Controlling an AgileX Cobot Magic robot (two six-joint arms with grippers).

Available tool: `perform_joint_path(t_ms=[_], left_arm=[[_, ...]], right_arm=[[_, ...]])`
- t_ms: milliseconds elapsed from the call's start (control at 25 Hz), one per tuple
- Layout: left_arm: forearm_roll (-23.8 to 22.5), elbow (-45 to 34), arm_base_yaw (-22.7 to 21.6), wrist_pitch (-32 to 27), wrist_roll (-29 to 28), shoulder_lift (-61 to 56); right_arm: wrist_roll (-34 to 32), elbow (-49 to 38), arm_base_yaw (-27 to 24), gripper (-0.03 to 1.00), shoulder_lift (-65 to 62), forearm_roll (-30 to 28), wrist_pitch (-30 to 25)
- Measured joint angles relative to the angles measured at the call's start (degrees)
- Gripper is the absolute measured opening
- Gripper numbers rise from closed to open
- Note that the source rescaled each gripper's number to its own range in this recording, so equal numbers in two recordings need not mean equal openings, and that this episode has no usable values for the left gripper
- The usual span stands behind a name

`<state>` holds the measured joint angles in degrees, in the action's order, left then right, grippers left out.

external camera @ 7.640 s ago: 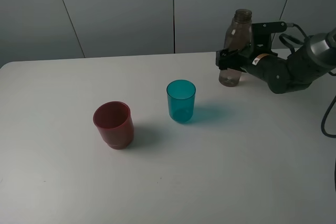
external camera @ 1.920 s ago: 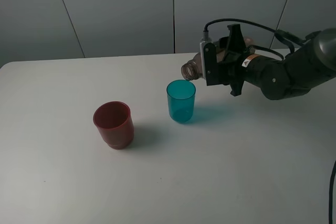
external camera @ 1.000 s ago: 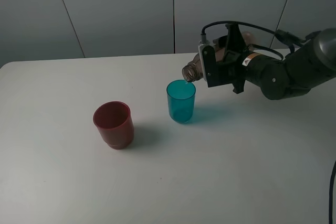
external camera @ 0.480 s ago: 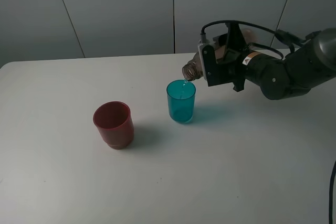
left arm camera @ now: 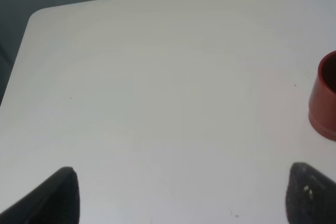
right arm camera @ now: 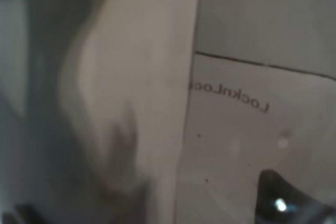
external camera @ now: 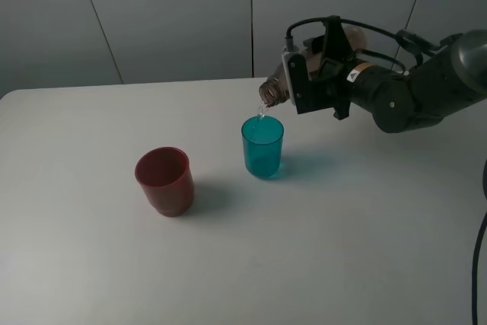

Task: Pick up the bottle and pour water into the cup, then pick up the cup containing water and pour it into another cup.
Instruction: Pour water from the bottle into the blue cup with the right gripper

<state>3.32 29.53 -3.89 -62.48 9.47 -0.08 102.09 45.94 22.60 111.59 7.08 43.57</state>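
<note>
Water falls in a thin thread from the mouth of the tall slim translucent smoky grey-brown plastic bottle [external camera: 272, 93] into the small translucent teal-blue plastic tumbler [external camera: 262, 146], which stands upright on the white table [external camera: 342, 234]. The bottle is tipped with its neck lowest, and its mouth is just above the teal cup's opening without touching the rim. The right gripper [external camera: 313, 85] is pinched on the bottle's body, above and to the right of the teal cup. The right wrist view shows a blurred close surface, the white table and a gripper finger.

The opaque dark red plastic cup [external camera: 163, 180] with a stepped base stands upright to the left of the teal cup, a little nearer the camera and well apart from it. The left gripper [left arm camera: 184, 200] has its fingers spread wide and holds nothing. Its camera sees the red cup [left arm camera: 325, 98] but not the teal cup.

The bottle looks thin-walled and light, likely to give under a hard squeeze, so a hold on the body suits it. Its smooth wall could slip as the water shifts.

The teal cup is probably stiff but light and smooth, and heavier once filled. A hold around the middle of its wall, below the rim, would leave the lip free for pouring toward the red cup.
</note>
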Motion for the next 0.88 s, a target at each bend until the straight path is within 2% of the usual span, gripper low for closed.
perform_joint_path(t_ms=[880], left_arm=[[0.0, 0.0, 0.0, 0.0, -0.14, 0.0]], right_arm=[[8.34, 0.08, 0.0, 0.0, 0.0, -0.44, -0.54]])
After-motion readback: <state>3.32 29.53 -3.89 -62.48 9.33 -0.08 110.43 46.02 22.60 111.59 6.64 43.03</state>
